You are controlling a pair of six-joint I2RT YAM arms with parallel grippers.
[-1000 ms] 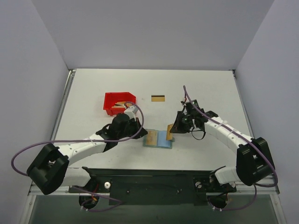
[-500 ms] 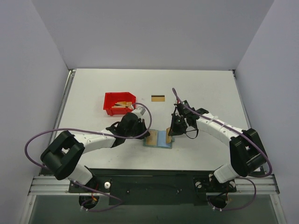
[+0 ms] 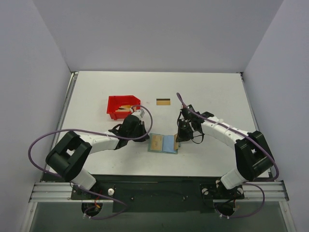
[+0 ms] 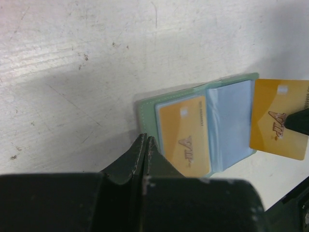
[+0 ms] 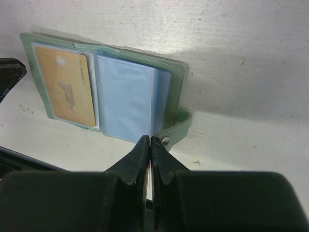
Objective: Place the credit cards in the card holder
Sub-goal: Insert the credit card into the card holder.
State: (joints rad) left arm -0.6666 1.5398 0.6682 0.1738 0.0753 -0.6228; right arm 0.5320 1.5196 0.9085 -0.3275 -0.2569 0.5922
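Open card holder (image 5: pixel 104 94) is lying flat on the white table (image 5: pixel 251 53). A gold credit card (image 5: pixel 65 87) is sitting in its left pocket, light blue pockets (image 5: pixel 128 99) are filling the right half, and the snap tab (image 5: pixel 176 128) is sticking out at the right edge. The right gripper (image 5: pixel 150 145) is hovering with its tips just beside the tab, fingers pressed nearly together and pinching a second credit card (image 5: pixel 151 169), showing edge-on as a thin pale sliver.
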